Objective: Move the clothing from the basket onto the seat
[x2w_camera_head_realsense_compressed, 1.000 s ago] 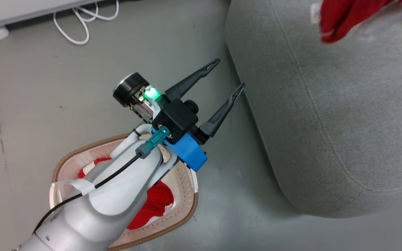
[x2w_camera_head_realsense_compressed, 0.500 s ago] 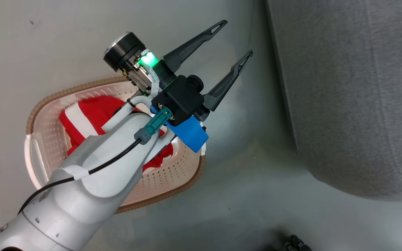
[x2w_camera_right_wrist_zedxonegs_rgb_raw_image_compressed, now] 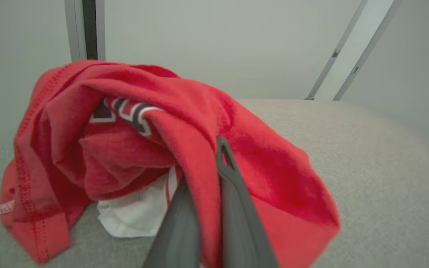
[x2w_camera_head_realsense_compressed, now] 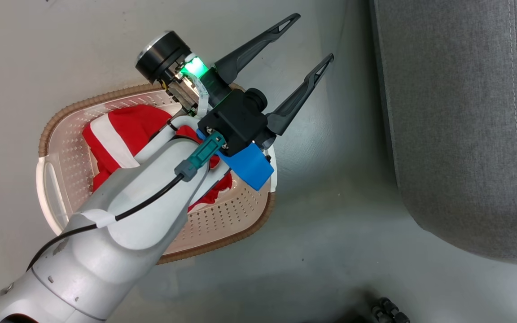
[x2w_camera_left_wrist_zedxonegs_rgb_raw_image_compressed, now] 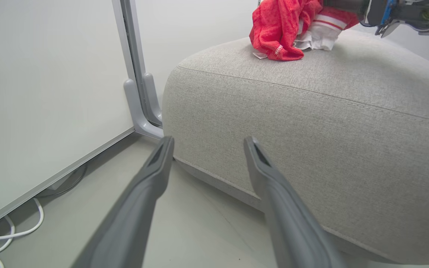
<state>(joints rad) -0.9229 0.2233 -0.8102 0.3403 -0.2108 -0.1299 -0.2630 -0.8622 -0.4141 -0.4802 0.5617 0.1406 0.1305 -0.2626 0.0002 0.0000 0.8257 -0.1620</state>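
Head cam's swinging, so the basket [x2w_camera_head_realsense_compressed: 83, 106] is showing fuller behind the still-gaping left gripper [x2w_camera_head_realsense_compressed: 313, 37]; the right gripper [x2w_camera_right_wrist_zedxonegs_rgb_raw_image_compressed: 204, 163] is clamping clothing [x2w_camera_right_wrist_zedxonegs_rgb_raw_image_compressed: 125, 111] on the seat [x2w_camera_right_wrist_zedxonegs_rgb_raw_image_compressed: 367, 149].

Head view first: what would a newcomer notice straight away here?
The red clothing in the basket, partly under the pale arm, whose left end effector hangs open above the floor beside the seat. In the right wrist view, the right end effector is shut on another red garment resting on the seat.
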